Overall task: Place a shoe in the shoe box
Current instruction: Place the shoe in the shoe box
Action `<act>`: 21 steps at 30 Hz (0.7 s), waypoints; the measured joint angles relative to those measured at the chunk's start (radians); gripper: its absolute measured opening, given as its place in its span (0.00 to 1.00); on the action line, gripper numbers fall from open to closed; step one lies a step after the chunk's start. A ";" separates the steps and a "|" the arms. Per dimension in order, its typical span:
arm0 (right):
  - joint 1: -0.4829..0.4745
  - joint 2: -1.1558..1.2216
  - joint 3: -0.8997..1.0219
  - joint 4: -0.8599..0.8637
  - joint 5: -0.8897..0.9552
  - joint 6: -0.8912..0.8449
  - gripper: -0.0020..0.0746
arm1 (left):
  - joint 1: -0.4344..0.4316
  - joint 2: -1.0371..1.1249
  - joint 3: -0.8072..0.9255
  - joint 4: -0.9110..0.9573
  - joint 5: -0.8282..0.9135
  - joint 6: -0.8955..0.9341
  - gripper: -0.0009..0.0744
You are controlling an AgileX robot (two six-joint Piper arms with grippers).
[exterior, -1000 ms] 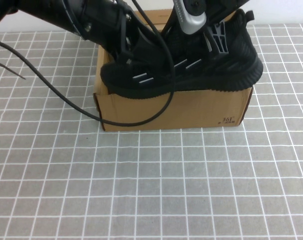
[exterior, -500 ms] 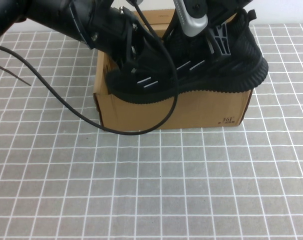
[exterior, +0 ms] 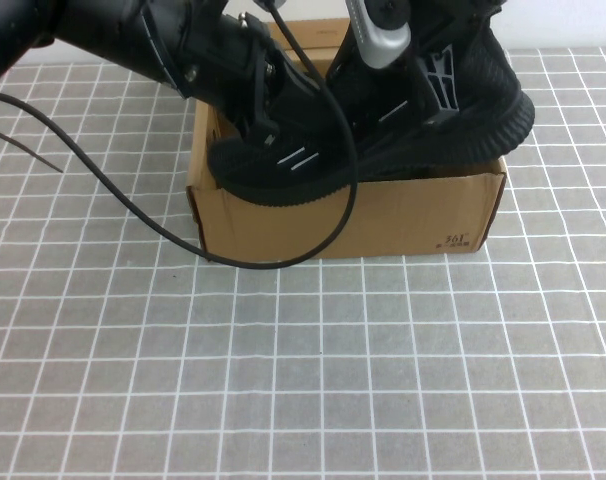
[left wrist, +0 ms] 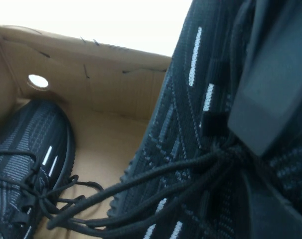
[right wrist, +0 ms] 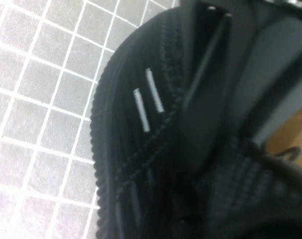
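The shoe (exterior: 383,130), a black knit sneaker with small white side dashes, hangs tilted over the open brown cardboard shoe box (exterior: 353,225), toe lower at the left, heel higher at the right. My left gripper (exterior: 261,100) is shut on the shoe near its toe and laces. My right gripper (exterior: 435,85) is shut on its heel half. In the left wrist view the shoe (left wrist: 191,139) fills the right side, one finger (left wrist: 275,94) pressed on it. In the right wrist view a finger (right wrist: 211,94) lies across the shoe (right wrist: 136,159).
A matching black sneaker (left wrist: 26,164) lies inside the box on its cardboard floor (left wrist: 106,144). A black cable (exterior: 133,205) loops from the left arm down past the box's front left corner. Grey tiled table (exterior: 303,380) spreads in front of the box.
Both grippers have tilted the shoe slightly over the box's front wall. Its heel has risen and its toe has dipped, so the wall's top edge now shows at the right.
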 joint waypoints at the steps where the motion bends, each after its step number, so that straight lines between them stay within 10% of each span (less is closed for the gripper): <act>1: 0.000 0.000 0.000 -0.004 -0.002 0.025 0.08 | 0.000 0.000 0.002 0.003 0.000 -0.002 0.06; 10: 0.000 -0.040 0.000 -0.078 -0.036 0.221 0.57 | 0.000 0.008 0.002 0.016 0.019 -0.003 0.05; 21: 0.000 -0.213 -0.006 -0.267 -0.039 0.591 0.38 | 0.000 0.014 0.006 0.071 -0.055 -0.026 0.05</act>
